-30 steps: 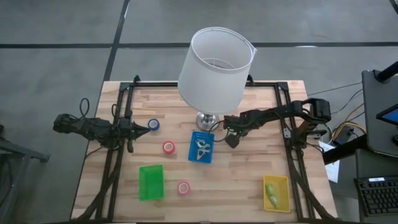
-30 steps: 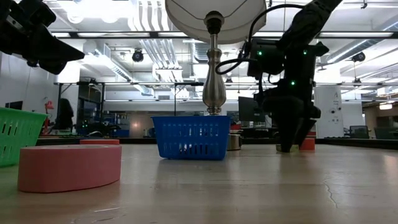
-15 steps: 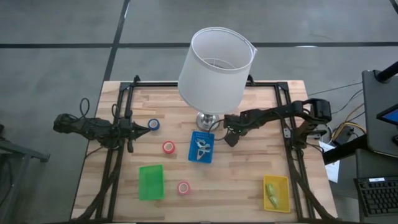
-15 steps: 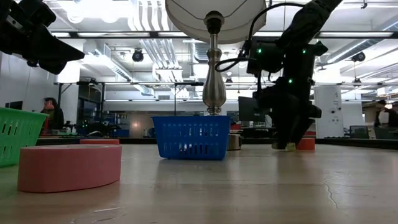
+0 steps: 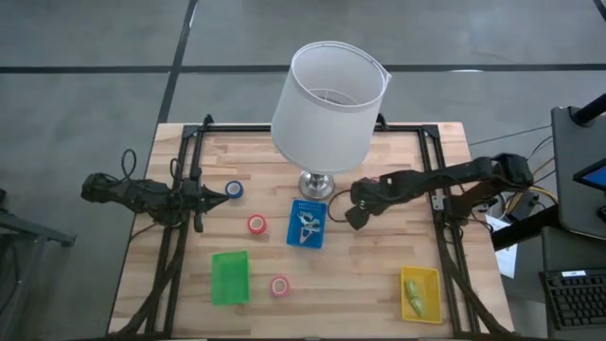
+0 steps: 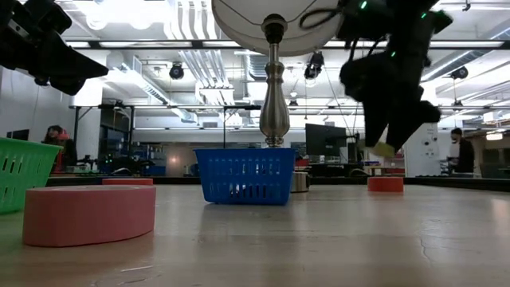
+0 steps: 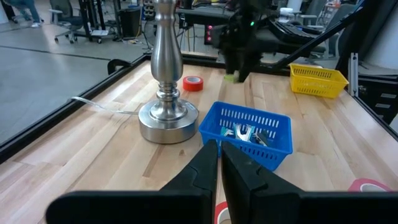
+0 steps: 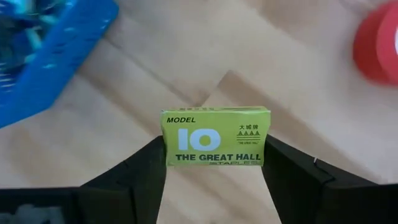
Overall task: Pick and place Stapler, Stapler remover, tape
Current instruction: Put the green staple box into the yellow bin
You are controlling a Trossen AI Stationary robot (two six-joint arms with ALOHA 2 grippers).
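Observation:
My right gripper hangs over the table's middle, right of the lamp base, shut on a small green box of staples, which also shows in the low view. The blue bin holds pale staple removers. A blue tape roll and two red ones lie flat on the table's left half. Another red roll lies right of the lamp. My left gripper waits shut at the left, beside the blue roll. I see no stapler for certain. My right gripper pinches the green box by its two short ends between its two fingers. The fingers come from above, pointing steeply down. The box is lifted clear of the table, level, its printed face toward the wrist camera.
A tall lamp with a white shade and a metal base stands at the table's far middle, close to my right arm. A green bin stands near left. A yellow bin with green things stands near right.
My right gripper has risen from the table top with the green box between its fingers and has rolled somewhat. The box, which was down at table level, now hangs clear above the table.

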